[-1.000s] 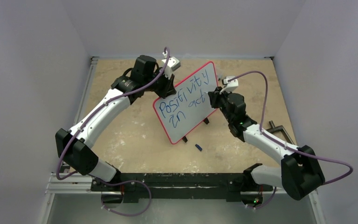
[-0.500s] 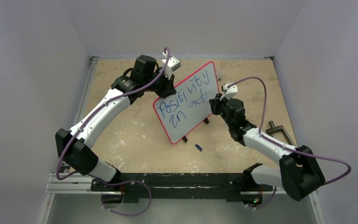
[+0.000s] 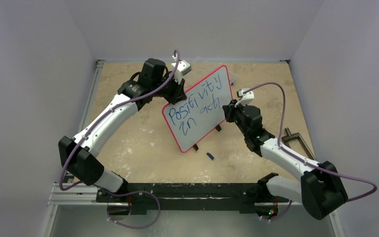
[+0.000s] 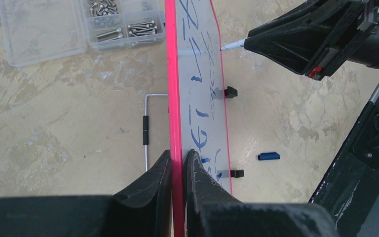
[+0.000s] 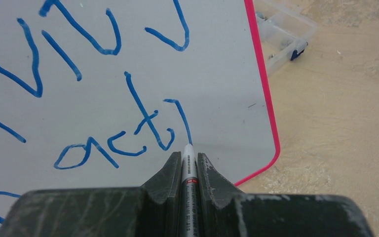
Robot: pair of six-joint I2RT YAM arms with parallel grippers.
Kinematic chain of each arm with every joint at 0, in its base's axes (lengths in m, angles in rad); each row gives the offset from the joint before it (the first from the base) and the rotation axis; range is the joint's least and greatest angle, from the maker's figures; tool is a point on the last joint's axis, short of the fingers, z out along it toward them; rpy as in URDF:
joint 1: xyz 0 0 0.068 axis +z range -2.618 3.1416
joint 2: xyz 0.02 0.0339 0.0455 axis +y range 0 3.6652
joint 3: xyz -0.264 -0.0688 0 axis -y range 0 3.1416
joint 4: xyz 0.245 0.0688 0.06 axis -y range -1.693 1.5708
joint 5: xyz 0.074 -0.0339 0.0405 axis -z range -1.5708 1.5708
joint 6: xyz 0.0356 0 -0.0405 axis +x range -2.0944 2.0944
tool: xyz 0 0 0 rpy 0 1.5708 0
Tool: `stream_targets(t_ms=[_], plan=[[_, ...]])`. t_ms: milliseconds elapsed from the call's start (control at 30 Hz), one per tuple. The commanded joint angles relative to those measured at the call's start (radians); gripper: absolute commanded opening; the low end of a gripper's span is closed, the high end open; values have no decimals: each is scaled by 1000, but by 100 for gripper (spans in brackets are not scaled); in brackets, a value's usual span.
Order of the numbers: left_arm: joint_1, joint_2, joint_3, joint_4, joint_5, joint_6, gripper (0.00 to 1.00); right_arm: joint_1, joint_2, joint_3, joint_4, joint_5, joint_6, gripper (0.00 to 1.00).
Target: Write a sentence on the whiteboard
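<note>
The whiteboard [image 3: 197, 106], white with a thin red frame, stands tilted on two black clip feet [image 4: 231, 92] in the middle of the table. Blue writing on it reads "Positivity" with "in act" and a fresh downward stroke below. My left gripper [image 4: 178, 154] is shut on the board's red upper edge [image 4: 171, 74], one finger on each side. My right gripper [image 5: 188, 155] is shut on a grey marker [image 5: 189, 170]. The marker's tip touches the whiteboard [image 5: 128, 49] at the foot of that last stroke. In the top view the right gripper [image 3: 225, 109] is at the board's right edge.
A blue marker cap [image 3: 209, 156] lies on the table in front of the board. Behind the board lie a clear box of screws [image 4: 79, 24] and a thin bent metal rod [image 4: 146, 128]. A dark clamp [image 3: 296, 138] sits at the right table edge.
The right gripper slid the marker down the board towards me, leaving a new blue stroke after "act". The left arm and the board stayed still.
</note>
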Motion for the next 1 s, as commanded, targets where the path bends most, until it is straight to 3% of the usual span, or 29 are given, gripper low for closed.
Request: stream_targets(t_ms=[0,367,967], plan=[[-10,-7,-31,-93,-22,108,0,2,-53,62,-10,0,7,0],[-10,-8,-30,-93,-19,106,0,2,-71,102,25,-6,18,0],[-11,-6,-29,-94,-19,108,0,1,41,178,79,-39,25,0]])
